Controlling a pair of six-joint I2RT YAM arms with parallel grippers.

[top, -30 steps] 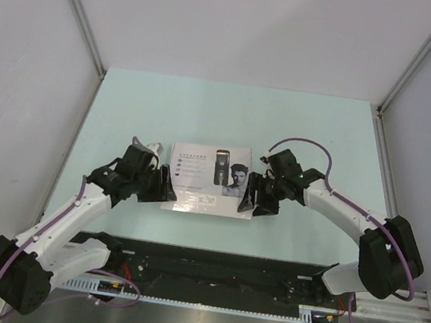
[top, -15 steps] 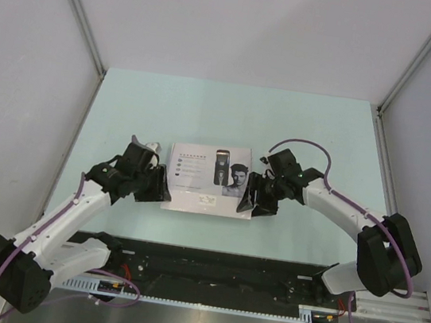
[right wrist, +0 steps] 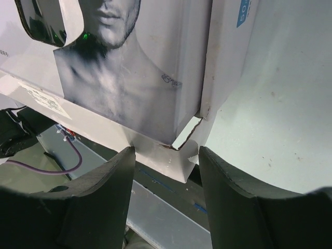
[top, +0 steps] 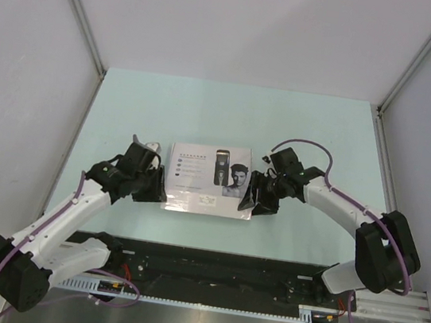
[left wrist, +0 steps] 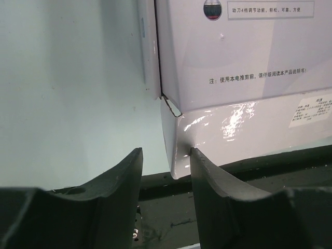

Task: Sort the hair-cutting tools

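A white box (top: 197, 177) lies flat in the middle of the table, its lid printed with a clipper and a man's face. The clipper, comb guards, brush and cable themselves are out of view. My left gripper (top: 156, 188) is open at the box's near left corner; in the left wrist view (left wrist: 165, 162) the corner of the box (left wrist: 238, 78) sits between the fingers, against the right one. My right gripper (top: 255, 200) is open at the near right corner; in the right wrist view (right wrist: 165, 162) the torn corner flap of the box (right wrist: 129, 78) lies between the fingers.
The pale green table (top: 230, 115) is walled by grey panels at the back and both sides. A black rail (top: 208, 269) with the arm bases runs along the near edge, just below the box.
My left gripper has shifted slightly left and nearer, onto the box's near left corner. My right gripper has stayed in place at the near right corner. The box has not visibly moved.
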